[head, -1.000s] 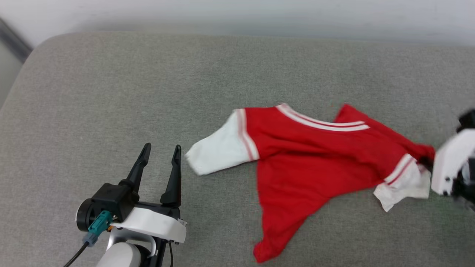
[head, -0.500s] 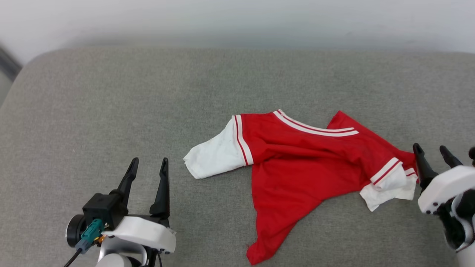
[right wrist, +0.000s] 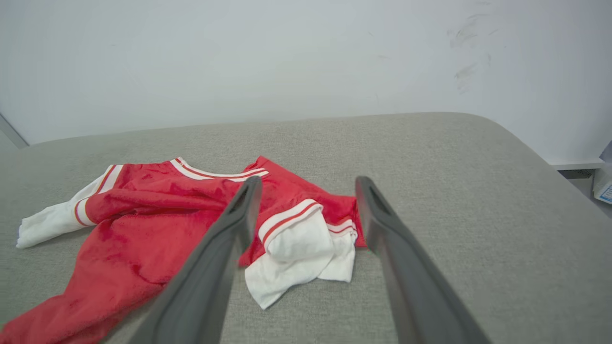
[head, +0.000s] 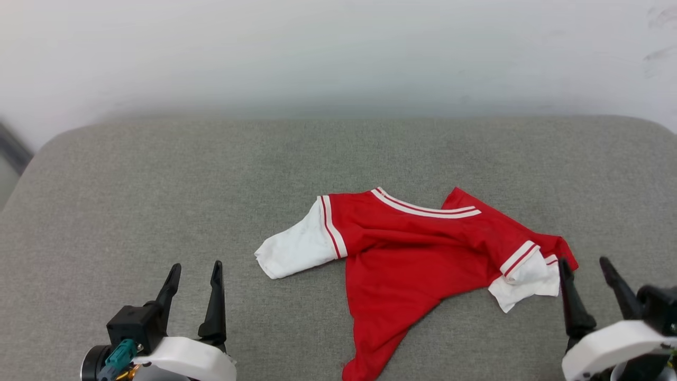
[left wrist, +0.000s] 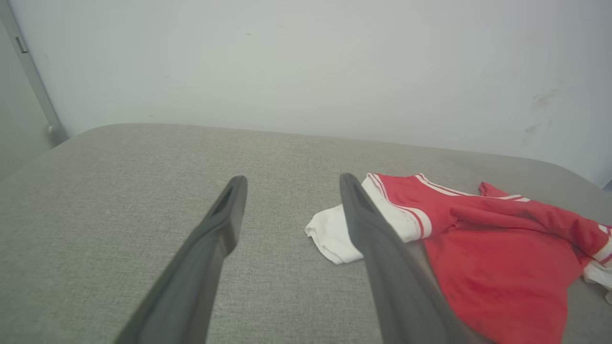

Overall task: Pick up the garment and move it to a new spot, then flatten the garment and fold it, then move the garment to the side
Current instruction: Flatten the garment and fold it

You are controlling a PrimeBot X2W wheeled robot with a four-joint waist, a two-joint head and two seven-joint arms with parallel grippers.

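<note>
Nearest me, my left gripper [head: 195, 265] hangs low at my left with its fingers spread and nothing between them. My right gripper [head: 584, 261] sits low at my right, likewise spread and empty, its tips just short of the cloth.

The garment [head: 412, 254] lies rumpled on the grey cushion [head: 158, 185], right of centre and closer to my right gripper than to my left. One red corner of the hem [head: 365, 360] trails toward me. The right-hand sleeve [head: 529, 280] is white and bunched into a small wad just beyond my right fingertips. The left-hand sleeve [head: 293, 254] lies flatter, pointing toward my left side, a little apart from my left gripper. Farther back, the striped neckline [head: 423, 209] curves open, with a red flap standing up beside it.

I judge the fabric thin, light and limp. It should sag and bunch wherever I lift it, and a shallow pinch may slip off. The shoulder seams beside the striped trim look like the surest holds, one for each gripper, so the body hangs evenly.

Beyond the cushion stands a plain pale wall [head: 338, 53].
</note>
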